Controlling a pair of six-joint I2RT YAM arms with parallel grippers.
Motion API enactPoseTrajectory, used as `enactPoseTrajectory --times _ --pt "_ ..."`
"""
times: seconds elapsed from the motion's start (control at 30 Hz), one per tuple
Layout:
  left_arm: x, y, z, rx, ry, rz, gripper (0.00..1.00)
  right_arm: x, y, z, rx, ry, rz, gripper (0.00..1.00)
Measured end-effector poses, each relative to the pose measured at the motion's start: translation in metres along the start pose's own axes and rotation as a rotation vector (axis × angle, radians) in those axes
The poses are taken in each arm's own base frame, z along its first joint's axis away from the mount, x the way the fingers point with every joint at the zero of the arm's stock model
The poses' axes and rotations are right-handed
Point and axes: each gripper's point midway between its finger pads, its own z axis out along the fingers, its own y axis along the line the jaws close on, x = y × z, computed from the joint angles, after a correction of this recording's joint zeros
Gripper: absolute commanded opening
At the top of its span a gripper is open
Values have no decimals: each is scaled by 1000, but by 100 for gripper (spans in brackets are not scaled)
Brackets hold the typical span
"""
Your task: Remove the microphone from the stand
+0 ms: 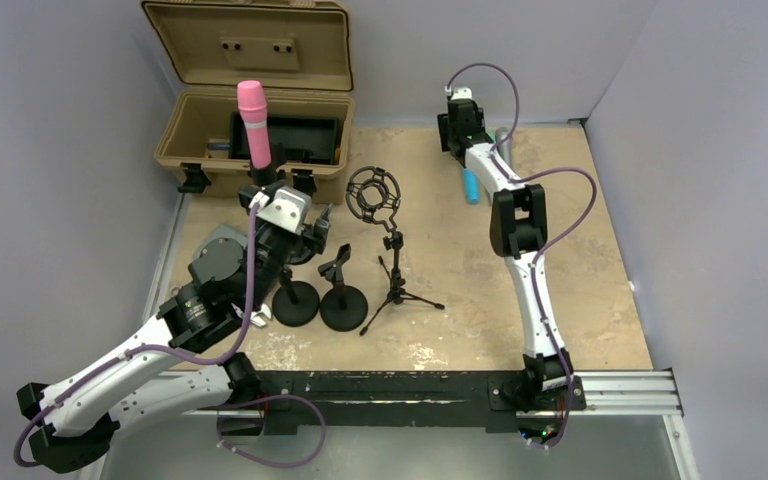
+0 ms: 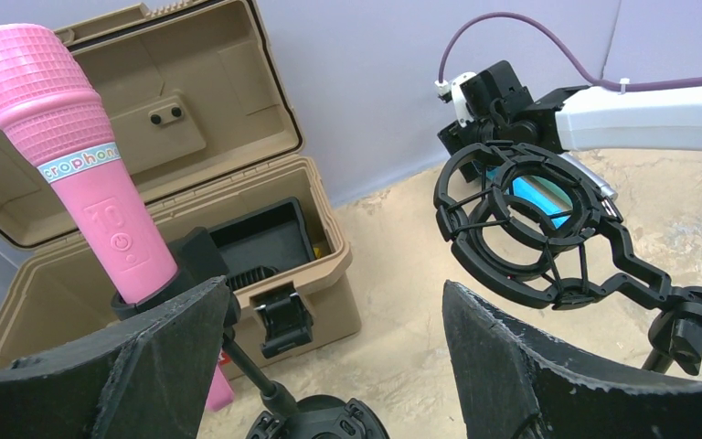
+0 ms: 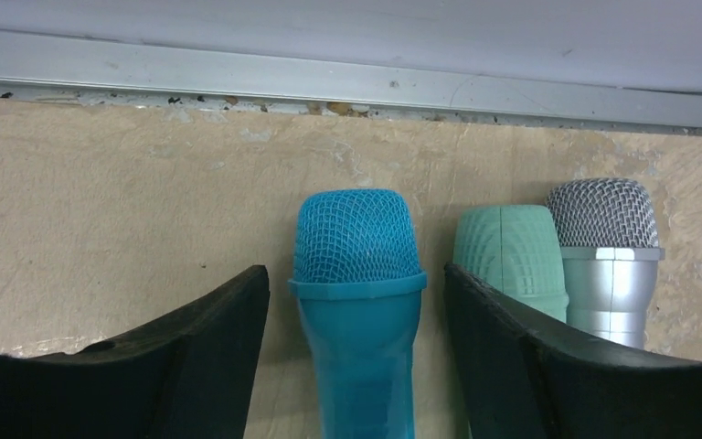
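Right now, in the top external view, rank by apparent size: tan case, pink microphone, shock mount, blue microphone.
1. tan case
2. pink microphone and shock mount, too alike to separate
3. blue microphone, only partly visible

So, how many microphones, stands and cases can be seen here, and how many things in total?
Microphones: 4 (pink microphone, blue microphone, mint green microphone, silver microphone)
Stands: 3 (round-base stand holding the pink one, empty clip stand, tripod stand with a shock mount)
Cases: 1 (tan case, lid open)
Total: 8
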Motion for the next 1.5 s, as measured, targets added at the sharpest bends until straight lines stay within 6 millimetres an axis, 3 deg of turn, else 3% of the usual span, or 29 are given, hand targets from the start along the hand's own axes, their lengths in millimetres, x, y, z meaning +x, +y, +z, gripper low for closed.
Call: enactPoseTrajectory --times 0.2,0.3,0.43,0.47,0.57,0.6,0.63,0.73,0.77,0.8,0.93,1.2,1.33,1.5 --pt "0 0 0 0 0 -1 84 -14 -3 -11 -9 6 -3 80" --pt "0 0 0 1 1 -1 84 -35 -8 -44 -34 16 12 82" --pt "0 -4 0 20 4 -12 86 -74 -15 -147 -156 -22 94 83" --pt "0 -6 0 28 4 -12 87 -86 -19 -189 -212 -71 141 84" --pt "3 -13 2 60 12 -8 89 -97 -28 -286 -355 -188 237 85" --pt "3 -17 3 75 14 -6 89 -94 -31 -319 -417 -228 269 85" --pt "3 -20 4 90 17 -3 89 -86 -32 -338 -457 -243 288 85" --pt "5 -34 9 144 32 2 89 -54 -29 -380 -580 -250 323 84" --pt "6 -40 10 164 41 0 89 -28 -20 -390 -646 -206 328 84" --pt "8 -44 11 184 50 3 89 -21 -18 -392 -661 -191 329 84" --pt "13 -57 10 243 70 -2 89 43 10 -420 -855 -64 365 82" --pt "13 -66 9 287 71 -14 89 134 65 -486 -1215 114 506 74" --pt "14 -70 9 300 76 -24 89 154 91 -511 -1337 192 552 72" --pt "15 -74 8 315 77 -26 89 147 107 -524 -1428 197 622 63"
